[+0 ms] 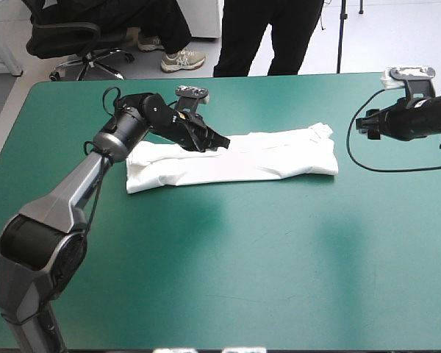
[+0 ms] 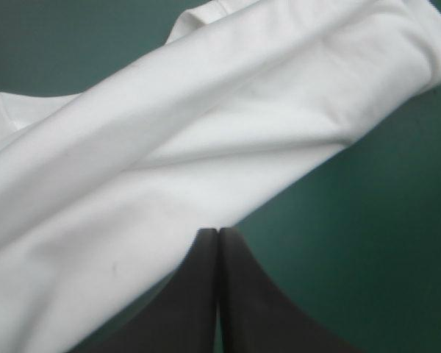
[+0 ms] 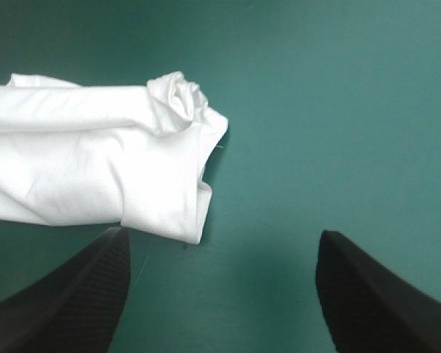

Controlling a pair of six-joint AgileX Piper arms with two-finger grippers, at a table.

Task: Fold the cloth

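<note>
The left gripper [image 2: 218, 235], closed and empty, hovers over the folded T-shirt [image 1: 264, 158]. The right gripper [image 3: 224, 234] gapes wide, the shirt's end just ahead, likely ready to grasp it.

Bright, even light falls from overhead on the worktop [image 1: 279, 257]. A broad, soft-edged shadow lies on it to the near side of the left gripper [image 1: 219, 140]. The T-shirt [image 1: 235, 158] is the brightest surface, almost washed out under that gripper, and its folds show only as pale grey shading. In the left wrist view a thin dark shadow lines the T-shirt's edge beside the gripper, whose black fingers [image 2: 198, 294] stay flat and dark, with no surface detail. In the right wrist view the worktop is brightest just ahead of the right gripper [image 3: 222, 233]. It dims farther ahead and darkens between the fingers [image 3: 73, 294], whose grainy texture catches some light.
</note>
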